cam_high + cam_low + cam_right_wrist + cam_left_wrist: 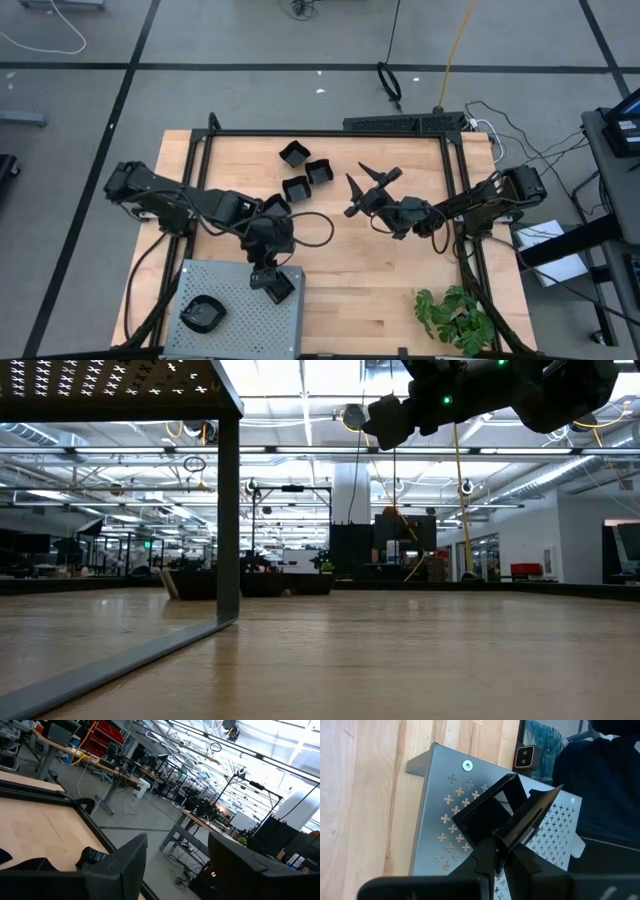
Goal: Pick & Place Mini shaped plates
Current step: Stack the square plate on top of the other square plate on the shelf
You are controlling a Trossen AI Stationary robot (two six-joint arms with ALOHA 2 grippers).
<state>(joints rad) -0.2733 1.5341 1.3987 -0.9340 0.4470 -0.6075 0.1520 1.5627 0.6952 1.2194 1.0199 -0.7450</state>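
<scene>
My left gripper (272, 283) is shut on a square black mini plate (485, 815) above the far right corner of the grey perforated tray (235, 295). A round black plate (203, 313) lies flat on the tray's near left part. Three more black plates (305, 170) sit in a cluster on the wood toward the far edge. A fourth (275, 206) shows partly behind the left arm. My right gripper (367, 183) hovers open over the middle of the table, right of the cluster, touching nothing. Its fingers (132, 857) point out toward the room. My left gripper pinches the square plate by one side wall (512, 832), at that wall's edge, between its two fingers. The fingers come from above, pointing down. The plate sits tilted in the hold over the tray (440, 785). Whether it touches the tray I cannot tell.
A green plant (455, 318) stands at the table's near right corner. A black frame (330, 133) runs along the far edge and down both sides. The tray stands raised on legs (229, 510). Bare wood lies between the tray and the plant.
</scene>
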